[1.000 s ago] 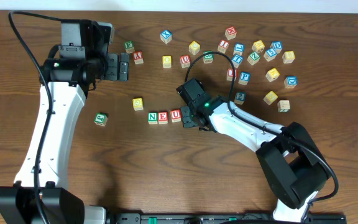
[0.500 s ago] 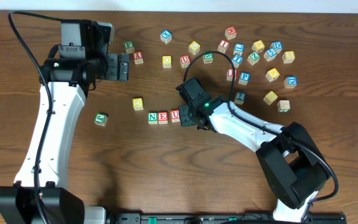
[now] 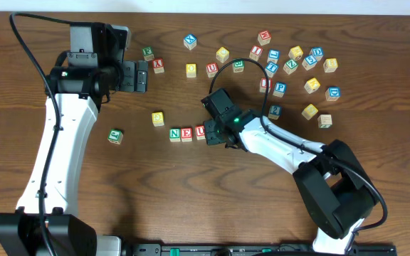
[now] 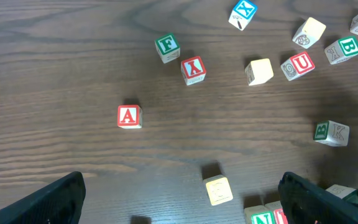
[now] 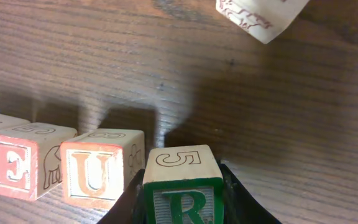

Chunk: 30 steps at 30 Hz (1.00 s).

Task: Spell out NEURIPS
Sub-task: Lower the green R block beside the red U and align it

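Three wooden cubes stand in a row at the table's middle: green N [image 3: 175, 134], red E [image 3: 186, 134] and red U [image 3: 200, 132]. My right gripper [image 3: 216, 134] is at the row's right end, shut on a green R cube [image 5: 182, 186]. That cube sits close beside the U [image 5: 95, 168], with the E [image 5: 8, 165] further left. A finger presses each side of the R. Whether it rests on the table is hidden. My left gripper [image 3: 142, 76] hovers open at the upper left, its jaws wide apart [image 4: 182, 193] and holding nothing.
Many loose letter cubes [image 3: 290, 67] lie scattered across the upper right. A yellow-faced cube [image 3: 158, 119] and a green-lettered cube [image 3: 115, 136] lie left of the row. A red A [image 4: 128, 116] and a green F [image 4: 166, 46] lie near the left gripper.
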{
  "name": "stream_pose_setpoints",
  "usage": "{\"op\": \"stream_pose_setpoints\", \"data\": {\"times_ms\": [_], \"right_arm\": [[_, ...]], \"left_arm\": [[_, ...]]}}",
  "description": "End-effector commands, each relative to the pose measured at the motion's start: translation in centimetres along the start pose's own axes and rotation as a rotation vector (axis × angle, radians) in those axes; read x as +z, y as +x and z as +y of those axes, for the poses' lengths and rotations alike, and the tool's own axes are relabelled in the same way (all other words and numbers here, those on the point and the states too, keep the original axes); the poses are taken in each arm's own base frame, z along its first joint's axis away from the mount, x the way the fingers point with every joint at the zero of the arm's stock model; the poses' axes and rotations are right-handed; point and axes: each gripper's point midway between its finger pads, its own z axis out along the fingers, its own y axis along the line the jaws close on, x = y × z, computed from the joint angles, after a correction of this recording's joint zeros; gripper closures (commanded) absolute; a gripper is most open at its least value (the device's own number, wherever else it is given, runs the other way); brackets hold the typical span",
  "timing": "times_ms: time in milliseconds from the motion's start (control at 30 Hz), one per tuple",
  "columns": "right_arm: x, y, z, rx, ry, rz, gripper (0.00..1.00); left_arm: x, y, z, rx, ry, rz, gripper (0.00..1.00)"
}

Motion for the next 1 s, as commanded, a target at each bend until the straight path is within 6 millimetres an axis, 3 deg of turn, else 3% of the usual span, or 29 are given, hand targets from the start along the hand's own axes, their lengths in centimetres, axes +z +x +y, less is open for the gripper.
{"op": "stream_pose_setpoints", "data": {"times_ms": [0, 967], "right_arm": [[0.50, 0.67, 0.25, -0.020, 0.002, 0.016, 0.82], [1.01, 0.95, -0.54, -0.032, 0.052, 0.018, 0.82]], "left_arm": [[-0.74, -1.01, 0.04, 0.011, 0.002, -0.030, 0.02], [-0.74, -1.01, 0.04, 0.011, 0.002, -0.030, 0.02]]}}
